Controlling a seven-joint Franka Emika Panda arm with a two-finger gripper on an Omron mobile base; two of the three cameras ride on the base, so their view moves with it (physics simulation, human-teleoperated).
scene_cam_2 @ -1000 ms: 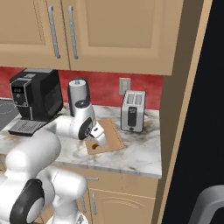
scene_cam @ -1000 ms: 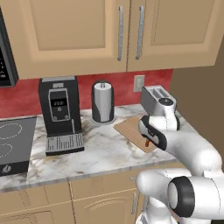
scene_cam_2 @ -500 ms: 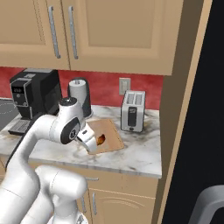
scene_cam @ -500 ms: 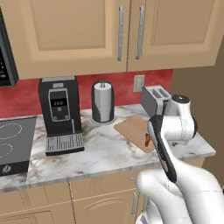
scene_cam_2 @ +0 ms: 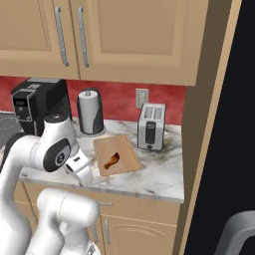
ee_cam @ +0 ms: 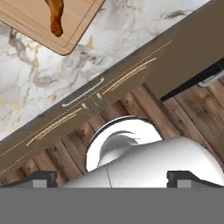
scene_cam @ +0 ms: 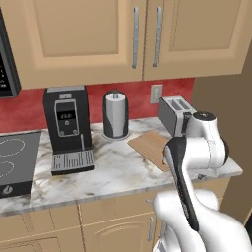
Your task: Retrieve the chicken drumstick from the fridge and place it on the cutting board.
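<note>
chicken drumstick (scene_cam_2: 112,160) lying on cutting board (scene_cam_2: 128,161) | hand (scene_cam_2: 79,170) spread, empty | no legible writing

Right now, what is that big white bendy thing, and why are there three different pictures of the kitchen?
The white thing is a robot arm. Two cameras ride behind it, one on each side, looking over the counter. The third camera sits on its hand, so that picture looks tilted.

On the marble counter lies a wooden cutting board with the chicken drumstick on it. The hand camera sees that chicken drumstick too. Near it stand a silver toaster, a paper towel roll and a black coffee machine.

The gripper hangs at the counter's front edge, beside the board. It is empty, and its finger tips stand far apart.
</note>
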